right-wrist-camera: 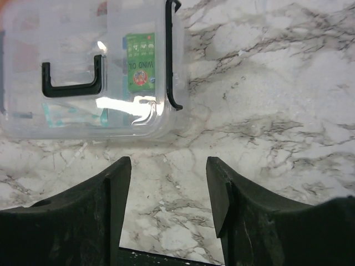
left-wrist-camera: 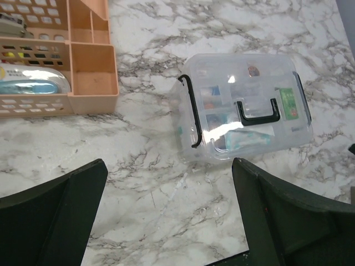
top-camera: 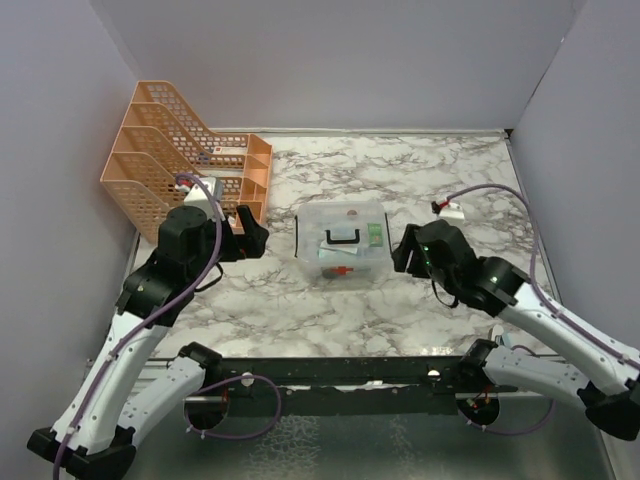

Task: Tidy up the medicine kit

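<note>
Between the two arms, at the middle of the marble tabletop (top-camera: 300,320), sits the clear plastic medicine box (top-camera: 342,245), and each gripper is posed toward it. The left gripper (left-wrist-camera: 169,216) is spread wide and holds nothing; its dark fingers frame bare marble just short of the box's near-left corner, a stance that suits either reaching for the box's left latch (left-wrist-camera: 192,113) or having just let go of it. The right gripper (right-wrist-camera: 166,202) is also parted, more narrowly, and empty; it hovers over the tabletop just beside the box's near-right corner, close to the right latch (right-wrist-camera: 173,55).

Moving outward, the box lies with its lid on, both black side latches lying along the end walls and the black carry handle (left-wrist-camera: 258,113) folded flat on the lid. Through the plastic show a green packet (right-wrist-camera: 139,61) marked as wind oil and other small packets in divided compartments, so supplies already rest inside. Whether more is meant to go in cannot be told: a closed, filled box fits a kit waiting to be opened as well as one just packed and closed.

Left of the box stands an orange mesh organizer (top-camera: 170,165) with some items in its bins. A small white camera mount sits on the right arm's wrist, right of and beyond the box.
</note>
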Controlling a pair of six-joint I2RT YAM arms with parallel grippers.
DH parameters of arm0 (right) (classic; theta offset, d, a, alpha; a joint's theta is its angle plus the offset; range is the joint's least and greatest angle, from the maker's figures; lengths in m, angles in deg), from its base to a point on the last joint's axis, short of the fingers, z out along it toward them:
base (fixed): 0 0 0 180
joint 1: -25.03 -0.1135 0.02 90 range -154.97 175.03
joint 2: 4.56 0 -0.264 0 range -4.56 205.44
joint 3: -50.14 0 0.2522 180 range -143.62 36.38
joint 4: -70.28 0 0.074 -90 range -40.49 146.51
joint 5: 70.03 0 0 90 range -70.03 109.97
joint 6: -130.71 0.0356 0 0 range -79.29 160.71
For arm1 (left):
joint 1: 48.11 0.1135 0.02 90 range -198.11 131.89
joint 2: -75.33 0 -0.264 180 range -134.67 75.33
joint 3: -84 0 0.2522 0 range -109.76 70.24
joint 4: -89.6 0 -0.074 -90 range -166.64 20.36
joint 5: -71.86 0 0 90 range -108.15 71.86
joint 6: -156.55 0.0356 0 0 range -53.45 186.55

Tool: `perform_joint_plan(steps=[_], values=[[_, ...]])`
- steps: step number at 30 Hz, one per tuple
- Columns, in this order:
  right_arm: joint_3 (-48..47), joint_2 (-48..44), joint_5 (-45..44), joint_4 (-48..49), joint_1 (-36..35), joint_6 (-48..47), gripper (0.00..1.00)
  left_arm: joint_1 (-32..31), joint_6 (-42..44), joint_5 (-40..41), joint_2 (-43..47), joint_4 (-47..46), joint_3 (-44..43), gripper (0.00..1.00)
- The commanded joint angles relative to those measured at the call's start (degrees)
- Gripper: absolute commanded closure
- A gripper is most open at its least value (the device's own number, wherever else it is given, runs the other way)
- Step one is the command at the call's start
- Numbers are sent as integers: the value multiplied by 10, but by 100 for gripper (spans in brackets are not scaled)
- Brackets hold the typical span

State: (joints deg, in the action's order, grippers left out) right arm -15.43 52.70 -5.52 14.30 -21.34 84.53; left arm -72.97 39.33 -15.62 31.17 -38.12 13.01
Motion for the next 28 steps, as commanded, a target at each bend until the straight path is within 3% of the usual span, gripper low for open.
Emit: perform_joint_plan(steps=[1,10,28], values=[[-16,-117,-90,-64,3,-31,34,0,33,69,43,5,-37,1],[-45,-276,-164,-94,3,-113,11,0,73,142,118,19,-74,1],[-59,-325,-207,-137,3,-80,4,0,80,158,170,20,-71,1]])
